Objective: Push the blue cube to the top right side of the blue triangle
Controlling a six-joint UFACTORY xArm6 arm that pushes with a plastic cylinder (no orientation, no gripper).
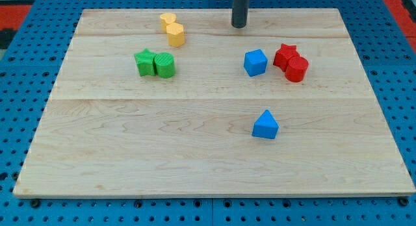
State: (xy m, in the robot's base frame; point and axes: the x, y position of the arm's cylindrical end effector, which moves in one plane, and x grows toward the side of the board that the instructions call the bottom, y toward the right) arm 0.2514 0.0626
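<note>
- My tip [239,25] stands near the surface's [195,161] top edge, a little right of its middle, touching no block; the arm carries no claw, so there is nothing to be released or clenched.
- The blue cube [255,62] lies below my tip and slightly to the right, apart from it, in the surface's upper right part.
- It is a plain blue block with a lighter top face, turned so one corner faces the bottom edge; no long axis can be made out.
- Just right of it, not quite touching, sit a red star [285,54] and a red cylinder [296,69], pressed together.
- The blue triangle [265,125] lies well below the cube, towards the bottom edge, its apex pointing up.
- Count: two blue, two red, two green, two yellow.
- A green star [145,62] touches a green cylinder [164,65] on the upper left.
- A yellow heart-like block [168,20] and a yellow hexagonal block [175,35] sit by the top edge.
</note>
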